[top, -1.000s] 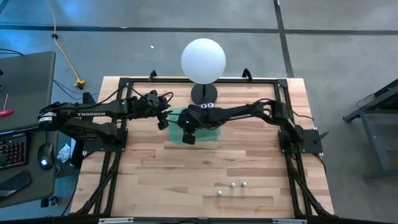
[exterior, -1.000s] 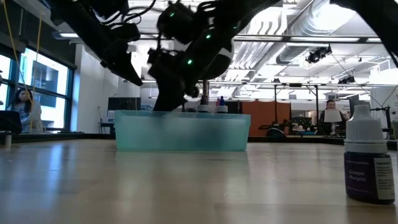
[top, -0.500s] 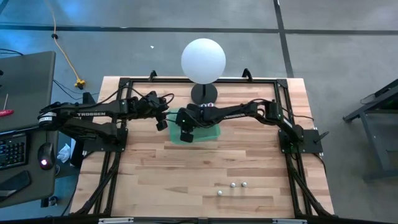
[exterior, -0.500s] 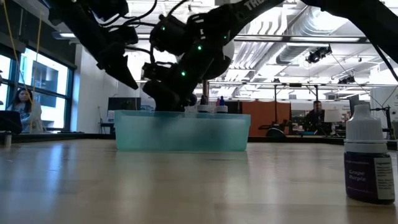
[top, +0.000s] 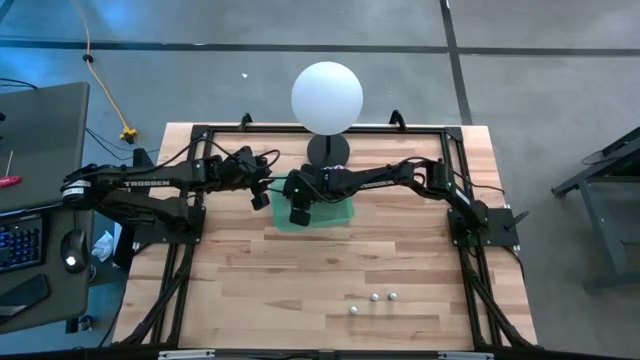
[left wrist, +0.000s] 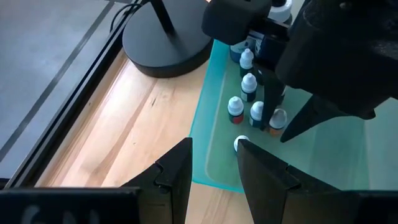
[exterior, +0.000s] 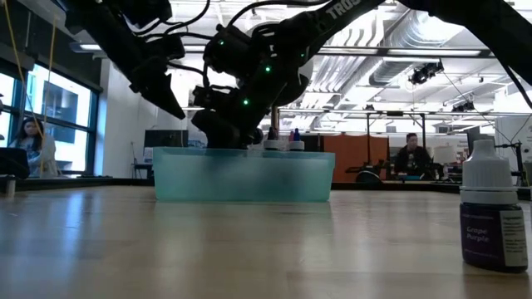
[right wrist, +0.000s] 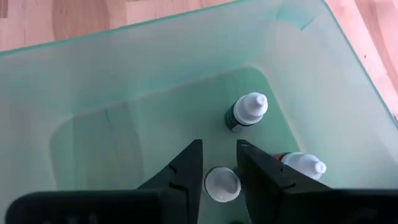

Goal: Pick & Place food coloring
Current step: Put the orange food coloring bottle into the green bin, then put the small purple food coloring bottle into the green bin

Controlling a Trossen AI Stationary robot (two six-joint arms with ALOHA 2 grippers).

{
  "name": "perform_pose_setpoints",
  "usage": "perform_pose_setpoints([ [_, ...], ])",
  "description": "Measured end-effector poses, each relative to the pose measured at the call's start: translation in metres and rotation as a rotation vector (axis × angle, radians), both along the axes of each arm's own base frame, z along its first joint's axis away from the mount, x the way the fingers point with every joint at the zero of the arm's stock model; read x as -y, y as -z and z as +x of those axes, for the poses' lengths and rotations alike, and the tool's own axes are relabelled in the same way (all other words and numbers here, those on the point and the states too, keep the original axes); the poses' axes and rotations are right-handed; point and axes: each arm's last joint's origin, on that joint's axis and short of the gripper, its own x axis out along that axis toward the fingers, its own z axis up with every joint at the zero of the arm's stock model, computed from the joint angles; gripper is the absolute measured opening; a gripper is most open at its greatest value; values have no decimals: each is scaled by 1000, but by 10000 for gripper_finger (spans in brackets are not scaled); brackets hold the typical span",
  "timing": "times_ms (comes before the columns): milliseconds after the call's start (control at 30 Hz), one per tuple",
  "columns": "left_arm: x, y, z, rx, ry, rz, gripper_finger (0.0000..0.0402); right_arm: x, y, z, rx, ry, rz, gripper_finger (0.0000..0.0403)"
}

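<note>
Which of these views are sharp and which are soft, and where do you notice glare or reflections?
Low view: the purple bottle close to the lens is soft, the room behind sharper, and the table mirrors the green bin. Right wrist view: sharp on the bottles in the bin, its own dark fingers blurred. High view: evenly lit, the white globe lamp nearly blown out.

Translucent plastic bin (right wrist: 155,93); pale wood-grain table (top: 300,290); matt dark tools.

purple bottle (exterior: 494,218) near edge, bottles on table (top: 374,299) tiny
</note>
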Motion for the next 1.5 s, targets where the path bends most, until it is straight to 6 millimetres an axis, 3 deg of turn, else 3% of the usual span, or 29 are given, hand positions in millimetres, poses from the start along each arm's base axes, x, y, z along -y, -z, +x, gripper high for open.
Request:
perform_pose_setpoints([
  [333,0,0,0,1,1,-1,124,-3,-10,1,-7,-23,-6,123],
  [467,0,0,0,0,1,-1,124,-15,-45,2,-19,-78,-11,121],
  [600,0,0,0,5,3,-13,124,-40,-89,-8,-114,-134,-5,117],
  [733,1,0,0,31,-11,-66,124,-71,-137,-32,-238,-145,36,118],
  [867,2,0,1,47,3,-112,124,-104,-159,-57,-381,-111,111,118],
  [1000,2,1,0,39,5,-117,124,-142,-154,-76,-529,-89,192,118],
  [1200,3,10,-1,37,-5,-129,124,-201,-117,-99,-712,-138,152,118],
  [1367,4,21,-5,0,-5,-134,124,-224,-86,-111,-800,-104,199,119],
  [1500,4,23,-6,-4,-8,-138,124,-234,-71,-129,-903,17,199,119],
])
